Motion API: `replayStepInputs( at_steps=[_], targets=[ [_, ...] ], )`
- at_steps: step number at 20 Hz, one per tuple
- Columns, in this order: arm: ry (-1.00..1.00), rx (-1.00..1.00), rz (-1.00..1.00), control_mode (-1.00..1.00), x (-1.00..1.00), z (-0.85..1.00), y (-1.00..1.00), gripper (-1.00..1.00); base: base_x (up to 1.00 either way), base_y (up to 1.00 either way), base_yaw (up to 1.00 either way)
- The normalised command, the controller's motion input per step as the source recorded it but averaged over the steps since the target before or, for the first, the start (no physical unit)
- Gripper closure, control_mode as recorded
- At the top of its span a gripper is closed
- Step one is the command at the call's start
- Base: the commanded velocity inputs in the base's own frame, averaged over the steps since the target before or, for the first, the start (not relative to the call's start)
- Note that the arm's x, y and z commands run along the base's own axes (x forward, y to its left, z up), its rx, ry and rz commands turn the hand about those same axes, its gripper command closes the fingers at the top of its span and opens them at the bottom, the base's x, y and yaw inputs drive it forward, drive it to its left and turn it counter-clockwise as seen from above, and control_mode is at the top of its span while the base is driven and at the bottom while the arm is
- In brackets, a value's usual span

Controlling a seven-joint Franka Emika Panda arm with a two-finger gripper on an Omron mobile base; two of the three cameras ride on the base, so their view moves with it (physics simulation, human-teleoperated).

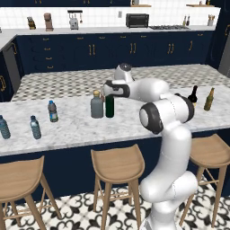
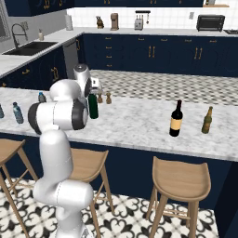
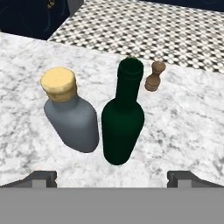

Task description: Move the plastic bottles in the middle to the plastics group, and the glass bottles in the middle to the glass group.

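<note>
The tall dark-green glass bottle stands upright on the marble counter, with the squat grey bottle and its tan cap close on its left. My gripper hovers above and just short of them, open, with nothing between its fingers. In the left base view the hand sits over the green bottle, beside the grey bottle. The small pale-blue plastic bottle stands further left. Two like bottles of the plastics group are at the far left. The glass group, a dark wine bottle and an olive-brown bottle, is at the right.
A small brown pepper mill stands just behind the green bottle. Wooden stools line the counter's near side. My own arm hides part of the middle of the counter in the right base view.
</note>
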Motion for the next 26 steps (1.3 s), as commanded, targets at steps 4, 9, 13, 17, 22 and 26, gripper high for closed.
replayStepInputs(
  at_steps=[4,9,13,17,22,26],
  targets=[
    [0.0,0.0,0.0,-1.0,0.24,-0.05,0.0,-1.0,0.0,0.0,0.0],
    [0.0,0.0,-0.01,-1.0,0.28,0.0,0.0,-1.0,0.0,0.0,0.0],
    [0.01,0.0,-0.01,-1.0,0.15,-0.1,0.0,-1.0,0.0,0.0,0.0],
    [0.01,0.01,0.0,-1.0,0.12,-0.17,0.0,-1.0,0.0,0.0,0.0],
    [0.0,0.02,0.0,-1.0,0.08,-0.13,0.0,-1.0,0.0,0.0,0.0],
    [0.0,0.03,0.0,-1.0,0.18,-0.15,0.0,-1.0,0.0,0.0,0.0]
  ],
)
